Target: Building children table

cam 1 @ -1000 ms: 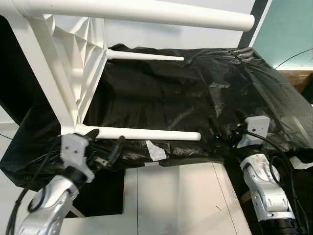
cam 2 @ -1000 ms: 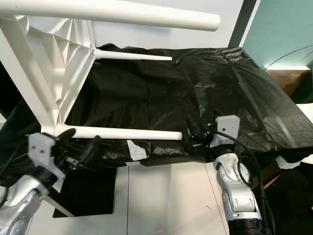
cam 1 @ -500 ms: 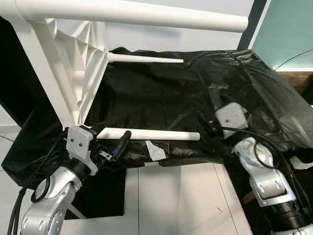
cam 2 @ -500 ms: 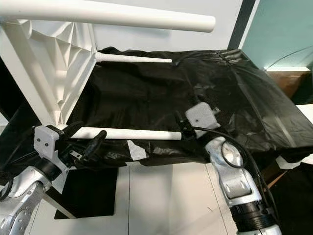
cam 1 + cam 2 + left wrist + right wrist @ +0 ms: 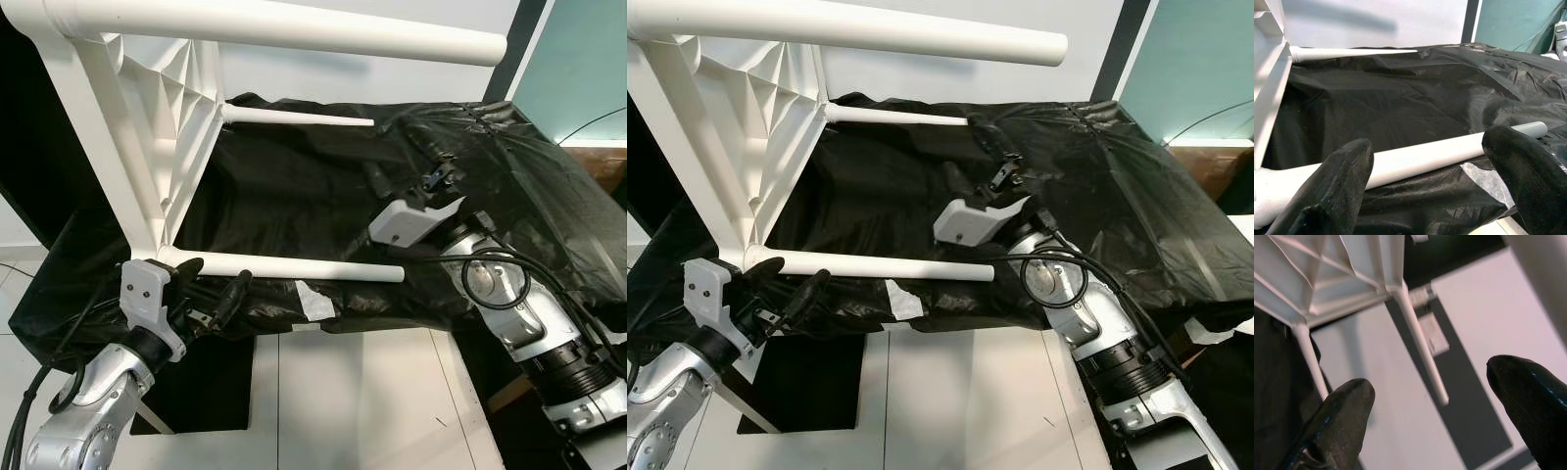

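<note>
The white children's table (image 5: 157, 127) lies on its side on a black sheet, ribbed underside facing right. Three round legs point right: a top leg (image 5: 294, 29), a far leg (image 5: 299, 116) and a near lower leg (image 5: 294, 264). My left gripper (image 5: 214, 284) is open at the base of the lower leg, both fingers on its near side, spread along its length. In the left wrist view that leg (image 5: 1420, 159) runs behind the two spread fingers (image 5: 1337, 181). My right gripper (image 5: 404, 171) is open and raised over the sheet, above the lower leg's free end.
Crinkled black plastic sheet (image 5: 294, 186) covers the low platform. A white tape patch (image 5: 315, 299) hangs at its front edge. White tiled floor (image 5: 353, 392) lies in front, with a dark mat (image 5: 206, 382) at the left. A teal wall (image 5: 578, 59) stands at the right.
My right arm has swung up and to the left, from beside the lower leg's tip to above it over the sheet. The left gripper has stayed at the leg's base.
</note>
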Tool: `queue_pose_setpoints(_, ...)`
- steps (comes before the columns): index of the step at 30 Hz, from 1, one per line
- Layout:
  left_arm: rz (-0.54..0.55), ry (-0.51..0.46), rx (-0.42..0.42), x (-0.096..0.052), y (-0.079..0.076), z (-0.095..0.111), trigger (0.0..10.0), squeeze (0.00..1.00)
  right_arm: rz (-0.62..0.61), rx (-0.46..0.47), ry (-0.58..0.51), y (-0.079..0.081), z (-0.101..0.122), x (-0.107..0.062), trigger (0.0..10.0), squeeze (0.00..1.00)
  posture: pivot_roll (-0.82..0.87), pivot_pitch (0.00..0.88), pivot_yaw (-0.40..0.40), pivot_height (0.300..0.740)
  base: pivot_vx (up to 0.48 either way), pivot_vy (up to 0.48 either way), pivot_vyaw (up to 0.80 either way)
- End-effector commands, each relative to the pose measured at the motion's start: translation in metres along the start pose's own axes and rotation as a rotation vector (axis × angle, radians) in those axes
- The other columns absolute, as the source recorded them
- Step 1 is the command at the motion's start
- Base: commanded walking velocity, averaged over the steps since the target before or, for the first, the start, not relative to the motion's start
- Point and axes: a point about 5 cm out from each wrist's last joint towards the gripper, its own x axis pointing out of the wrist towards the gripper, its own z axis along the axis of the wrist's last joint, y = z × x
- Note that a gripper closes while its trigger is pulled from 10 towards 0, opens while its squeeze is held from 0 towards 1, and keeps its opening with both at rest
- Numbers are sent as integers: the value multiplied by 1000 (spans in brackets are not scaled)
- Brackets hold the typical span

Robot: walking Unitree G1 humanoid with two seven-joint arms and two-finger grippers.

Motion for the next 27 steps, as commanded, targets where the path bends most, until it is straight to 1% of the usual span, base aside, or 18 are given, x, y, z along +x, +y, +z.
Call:
queue_pose_setpoints(1, -104, 5, 1, 0, -8, 1, 10000, 0, 3, -29, -33, 0, 1, 1, 10000, 0, 53, 0, -42, 740, 0, 0, 0)
queue_pose_setpoints(2, -104, 5, 1, 0, -8, 1, 10000, 0, 3, -29, -33, 0, 1, 1, 10000, 0, 53, 0, -42, 740, 0, 0, 0)
queue_pose_setpoints(4, -113, 5, -15, -1, -9, 1, 10000, 0, -42, -72, -72, -1, 4, 5, 10000, 0, 52, 0, -45, 740, 0, 0, 0)
queue_pose_setpoints(7, -120, 5, -23, -1, -9, 2, 10000, 0, -57, -82, -84, -1, 5, 8, 10000, 0, 52, 0, -46, 740, 0, 0, 0)
queue_pose_setpoints(9, -169, 18, -31, -1, -17, 2, 10000, 0, -100, -114, -114, -4, 8, 18, 10000, 0, 50, 0, -46, 740, 0, 0, 0)
queue_pose_setpoints(10, -169, 18, -31, -1, -17, 2, 10000, 0, -100, -114, -114, -4, 8, 18, 10000, 0, 50, 0, -46, 740, 0, 0, 0)
queue_pose_setpoints(11, -191, 25, -33, -1, -21, 1, 10000, 0, -118, -121, -124, -6, 9, 24, 10000, 0, 48, 0, -45, 740, 0, 0, 0)
queue_pose_setpoints(12, -191, 25, -33, -1, -21, 1, 10000, 0, -118, -121, -124, -6, 9, 24, 10000, 0, 48, 0, -45, 740, 0, 0, 0)
queue_pose_setpoints(13, -236, 35, -51, 2, -30, -2, 10000, 0, -159, -137, -149, -10, 12, 40, 10000, 0, 43, 0, -46, 740, 0, 0, 0)
queue_pose_setpoints(14, -236, 35, -51, 2, -30, -2, 10000, 0, -159, -137, -149, -10, 12, 40, 10000, 0, 43, 0, -46, 740, 0, 0, 0)
queue_pose_setpoints(15, -245, 34, -60, 3, -33, -3, 10000, 0, -170, -139, -160, -12, 14, 46, 10000, 0, 41, 0, -47, 740, 0, 0, 0)
queue_pose_setpoints(18, -251, 31, -70, 5, -34, -4, 10000, 0, -188, -144, -192, -14, 18, 57, 10000, 0, 36, 0, -49, 740, 0, 0, 0)
queue_pose_setpoints(19, -251, 31, -70, 5, -34, -4, 10000, 0, -188, -144, -192, -14, 18, 57, 10000, 0, 36, 0, -49, 740, 0, 0, 0)
queue_pose_setpoints(22, -249, 25, -78, 8, -35, -5, 10000, 0, -214, -169, -237, -15, 22, 65, 10000, 0, 31, 0, -59, 740, 0, 0, 0)
queue_pose_setpoints(24, -248, 24, -81, 8, -35, -5, 10000, 0, -215, -163, -243, -15, 23, 68, 10000, 0, 29, 0, -63, 740, 0, 0, 0)
queue_pose_setpoints(25, -247, 24, -83, 9, -36, -6, 10000, 0, -224, -175, -256, -16, 24, 71, 10000, 0, 29, 0, -63, 740, 0, 0, 0)
queue_pose_setpoints(27, -243, 19, -88, 10, -37, -6, 10000, 0, -238, -168, -259, -18, 26, 78, 10000, 0, 29, 0, -70, 740, 0, 0, 0)
